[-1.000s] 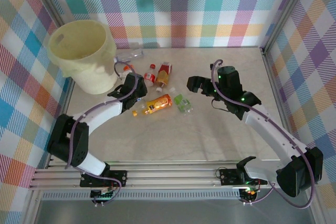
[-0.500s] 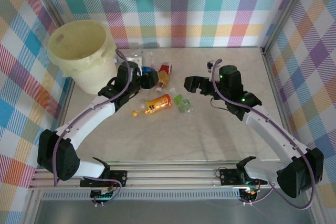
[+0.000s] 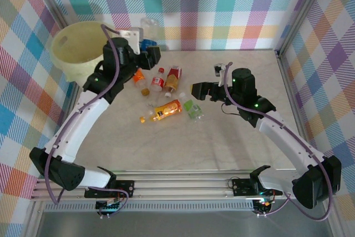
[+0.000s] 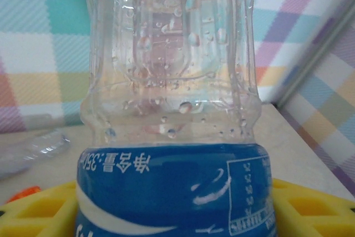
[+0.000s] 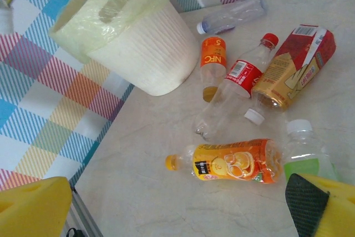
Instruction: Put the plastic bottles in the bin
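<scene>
My left gripper [image 3: 147, 54] is raised beside the bin's right rim, shut on a clear bottle with a blue label [image 4: 172, 187], which stands up between the yellow fingers [image 4: 33, 212]. The pale cream bin [image 3: 83, 48] is at the back left. Several plastic bottles lie on the table: an orange one [image 5: 233, 162], a green-label one [image 5: 305, 162], a red-and-gold one [image 5: 294, 70], a red-label clear one [image 5: 238, 79], an NFC orange one [image 5: 213, 59] and a clear one [image 5: 233, 12] at the back. My right gripper [image 3: 197, 89] hovers open just right of the green-label bottle [image 3: 193, 109], holding nothing.
Checked walls close the table at the back and on both sides. The bin's side [image 5: 150, 54] stands close to the NFC bottle. Bare tabletop [image 3: 222, 142] stretches toward the near edge.
My left arm has lifted the blue-label bottle off the table and swung it up and back toward the bin's rim. The right gripper has crept slightly left.
</scene>
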You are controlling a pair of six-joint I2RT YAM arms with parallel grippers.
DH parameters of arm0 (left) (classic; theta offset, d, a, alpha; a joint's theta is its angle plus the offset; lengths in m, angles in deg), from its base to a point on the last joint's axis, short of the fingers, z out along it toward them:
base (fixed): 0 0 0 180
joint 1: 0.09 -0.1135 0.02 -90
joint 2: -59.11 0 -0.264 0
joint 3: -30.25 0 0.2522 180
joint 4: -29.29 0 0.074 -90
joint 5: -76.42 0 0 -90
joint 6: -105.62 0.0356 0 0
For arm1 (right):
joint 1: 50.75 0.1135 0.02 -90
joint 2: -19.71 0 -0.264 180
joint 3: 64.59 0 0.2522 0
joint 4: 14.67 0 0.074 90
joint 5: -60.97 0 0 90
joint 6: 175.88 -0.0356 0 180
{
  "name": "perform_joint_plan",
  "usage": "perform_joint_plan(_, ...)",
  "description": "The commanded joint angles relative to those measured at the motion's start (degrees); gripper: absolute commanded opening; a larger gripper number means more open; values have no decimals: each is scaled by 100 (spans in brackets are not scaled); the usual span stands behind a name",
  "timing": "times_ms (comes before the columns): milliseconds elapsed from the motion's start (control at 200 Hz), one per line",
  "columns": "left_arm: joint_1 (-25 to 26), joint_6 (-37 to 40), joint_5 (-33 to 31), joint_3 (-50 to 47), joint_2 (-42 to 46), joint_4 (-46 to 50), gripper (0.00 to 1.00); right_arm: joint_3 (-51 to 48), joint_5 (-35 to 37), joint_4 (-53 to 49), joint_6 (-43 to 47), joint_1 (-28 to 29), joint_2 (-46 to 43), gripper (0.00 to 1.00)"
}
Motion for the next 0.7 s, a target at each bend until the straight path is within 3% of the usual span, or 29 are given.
perform_joint_plan(0,-370,364,-449,447,-187,464,46,175,-246,254,102,14,99,100)
perform_joint_plan(320,-1721,504,-381,1363,-735,939,46,228,-194,214,101,20,161,100)
perform_joint_plan(490,-2242,898,-962,1752,-1246,1166,46,230,-169,172,101,13,171,100)
perform_joint_plan(695,-3025,1399,-666,2075,-1888,1086,47,245,-75,41,175,21,137,100)
